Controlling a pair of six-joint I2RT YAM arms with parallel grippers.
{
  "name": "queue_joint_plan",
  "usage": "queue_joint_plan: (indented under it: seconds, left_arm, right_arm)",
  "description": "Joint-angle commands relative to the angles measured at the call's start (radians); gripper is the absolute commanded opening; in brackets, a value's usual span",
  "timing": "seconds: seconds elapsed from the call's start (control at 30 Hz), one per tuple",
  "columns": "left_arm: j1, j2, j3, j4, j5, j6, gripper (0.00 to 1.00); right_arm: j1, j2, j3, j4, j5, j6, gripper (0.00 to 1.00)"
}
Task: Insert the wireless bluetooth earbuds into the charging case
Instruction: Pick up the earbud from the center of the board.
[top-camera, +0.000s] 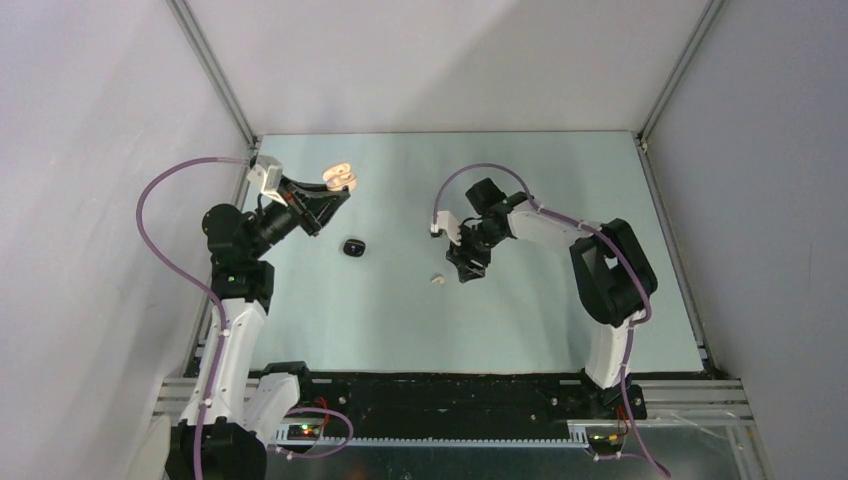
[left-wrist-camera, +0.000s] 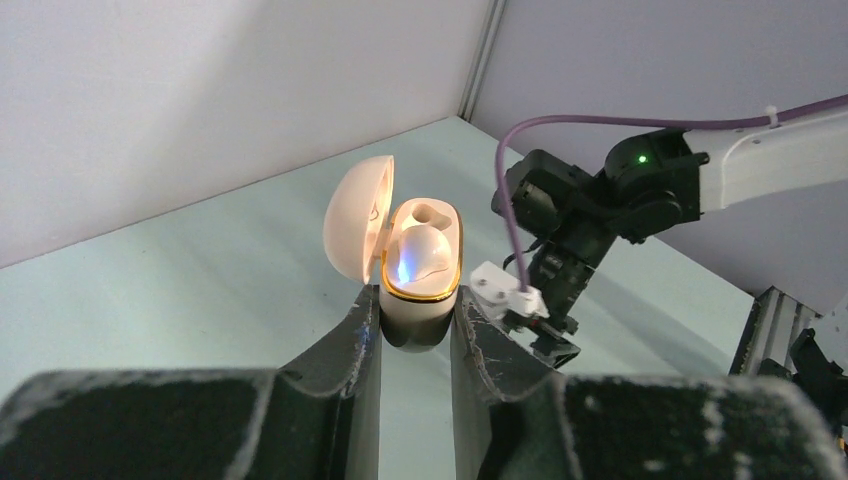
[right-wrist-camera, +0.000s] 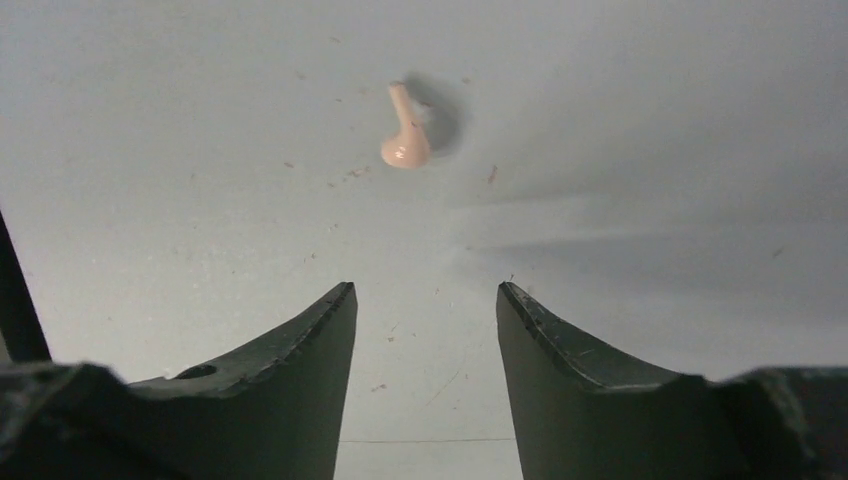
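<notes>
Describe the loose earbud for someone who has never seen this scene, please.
Start at the pale green table, then find the right hand near its middle. Left of that hand lies the earbud: tiny and pale beige, unlike the dark object farther left.

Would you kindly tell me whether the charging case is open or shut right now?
Open: the case has its lid swung back to the left, baring the gold-rimmed inside; the left end effector grips its base.
</notes>
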Motion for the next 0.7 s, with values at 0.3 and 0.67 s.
queue_joint_plan:
  seconds: [0.3,0.67]
  left_arm:
    - [0.01,-0.008,0.002,0.001,0.071,0.051,0.0]
    - [0.01,-0.028,-0.002,-0.06,0.067,0.091,0.0]
  right_arm:
    - [0.101,0.015,0.006,-0.003,-0.052,-0.628,0.51]
    - [0.159,0.07,0.006,0.07,0.03,-0.654,0.43]
